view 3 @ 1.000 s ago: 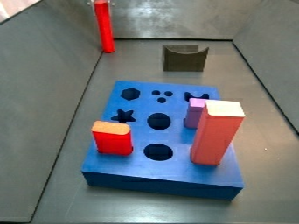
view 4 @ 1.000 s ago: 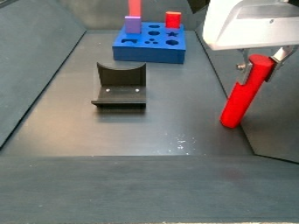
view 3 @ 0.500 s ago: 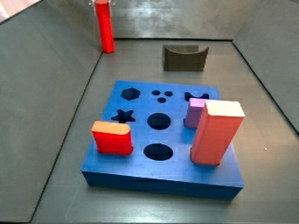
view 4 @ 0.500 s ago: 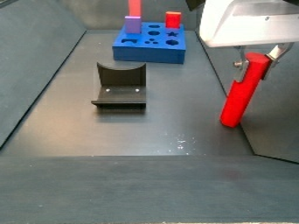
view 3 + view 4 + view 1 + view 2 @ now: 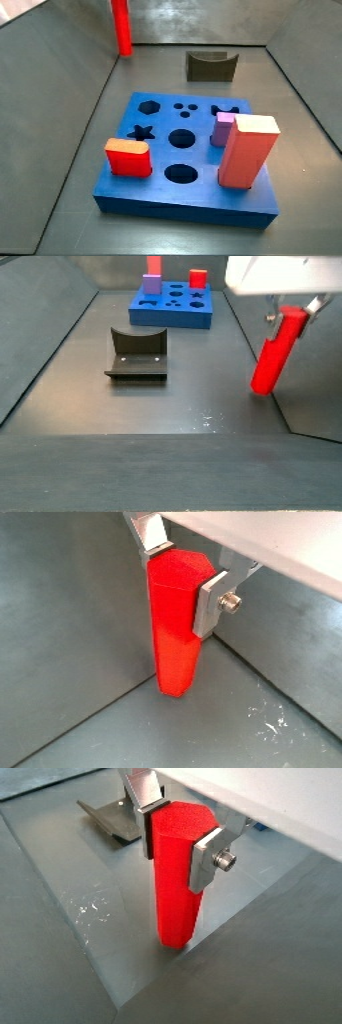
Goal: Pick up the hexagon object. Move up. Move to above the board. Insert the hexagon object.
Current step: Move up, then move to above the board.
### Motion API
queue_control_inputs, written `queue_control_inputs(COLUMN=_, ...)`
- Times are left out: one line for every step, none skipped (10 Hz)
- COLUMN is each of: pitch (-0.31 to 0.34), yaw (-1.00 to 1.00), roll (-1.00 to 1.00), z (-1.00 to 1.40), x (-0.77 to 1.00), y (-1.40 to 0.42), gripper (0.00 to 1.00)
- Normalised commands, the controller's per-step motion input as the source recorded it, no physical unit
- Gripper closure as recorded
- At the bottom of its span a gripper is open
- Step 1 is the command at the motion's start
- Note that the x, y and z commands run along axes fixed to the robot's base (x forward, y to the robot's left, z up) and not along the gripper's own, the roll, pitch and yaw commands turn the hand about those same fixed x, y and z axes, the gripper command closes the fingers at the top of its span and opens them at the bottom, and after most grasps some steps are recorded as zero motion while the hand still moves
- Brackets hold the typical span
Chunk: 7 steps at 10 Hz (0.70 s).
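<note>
The hexagon object [image 5: 177,622] stands upright, clamped near its top between the jaws of the gripper [image 5: 187,574], one silver finger [image 5: 211,602] flat against its side; in both wrist views its lower end seems just clear of the grey table [image 5: 80,632], close to the side wall; in a side view it hangs at the right [image 5: 277,351], below the white gripper body; in a side view it shows at the far left corner [image 5: 122,25]; the board [image 5: 187,160] lies well apart, nearer the middle, carrying a salmon-red pillar [image 5: 247,150], a short red-orange block [image 5: 128,157] and a purple block [image 5: 222,128]; a dark curved-top bracket [image 5: 209,66] sits beyond the board.
</note>
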Motion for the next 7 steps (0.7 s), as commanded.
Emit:
queue_control_inputs(pitch=0.043, yaw=0.02, roll=-0.01, z=0.63, x=-0.04, y=0.0, gripper=1.0)
queue_control_inputs(pitch=0.049, yaw=0.02, roll=0.0, z=0.53, x=-0.03, y=0.0, gripper=1.0)
queue_control_inputs(pitch=0.059, yaw=0.01, roll=0.0, z=0.37, x=-0.01, y=0.01, gripper=1.0)
queue_control_inputs(pitch=0.069, yaw=0.01, roll=0.01, z=0.29, x=-0.01, y=0.01, gripper=1.0)
queue_control_inputs(pitch=-0.18, yaw=0.01, roll=0.29, z=1.0, x=0.47, y=-0.01, gripper=1.0)
queue_control_inputs(pitch=-0.16, yaw=0.01, roll=0.28, z=1.0, x=0.48, y=-0.02, gripper=1.0)
queue_control_inputs(pitch=-0.073, yaw=0.01, roll=0.25, z=1.0, x=0.43, y=-0.03, gripper=1.0)
